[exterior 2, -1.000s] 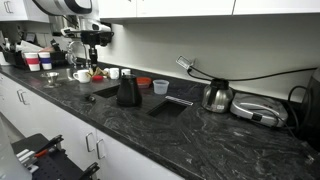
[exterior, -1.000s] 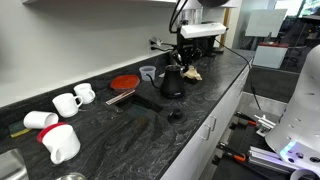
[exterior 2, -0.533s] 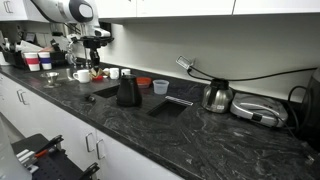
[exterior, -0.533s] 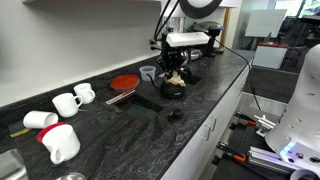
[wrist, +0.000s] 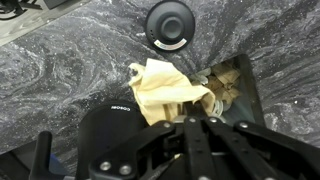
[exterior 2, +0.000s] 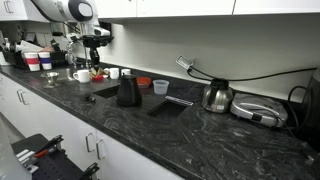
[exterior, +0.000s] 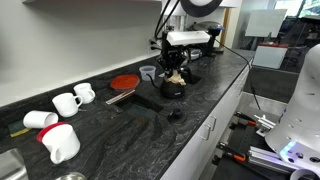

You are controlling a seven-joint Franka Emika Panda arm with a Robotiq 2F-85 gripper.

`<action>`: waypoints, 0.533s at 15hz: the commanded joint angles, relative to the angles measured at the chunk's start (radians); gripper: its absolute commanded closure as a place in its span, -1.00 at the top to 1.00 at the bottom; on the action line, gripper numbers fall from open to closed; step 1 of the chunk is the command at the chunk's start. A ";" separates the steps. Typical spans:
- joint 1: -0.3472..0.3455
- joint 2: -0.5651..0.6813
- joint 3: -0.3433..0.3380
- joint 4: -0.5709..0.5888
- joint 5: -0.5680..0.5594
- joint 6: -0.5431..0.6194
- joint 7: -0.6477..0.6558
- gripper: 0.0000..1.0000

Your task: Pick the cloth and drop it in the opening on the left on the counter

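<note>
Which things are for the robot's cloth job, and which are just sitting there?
For the job: the gripper, the tan cloth it holds, and the dark opening in the counter beside it.

Just lying about: the black kettle, red plate, white mugs and silver kettle.

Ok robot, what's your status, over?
Jaws shut on cloth, lifted off counter. Opening just beside it. Black kettle stands nearby.

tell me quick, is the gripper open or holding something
Gripper: closed, holding the cloth, which hangs from it above the counter.
</note>
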 commanded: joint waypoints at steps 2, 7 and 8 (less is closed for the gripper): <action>0.018 0.032 0.017 0.027 -0.004 0.022 -0.028 -1.00; 0.068 0.206 0.068 0.167 -0.073 0.089 -0.060 -1.00; 0.074 0.255 0.068 0.202 -0.110 0.105 -0.058 -1.00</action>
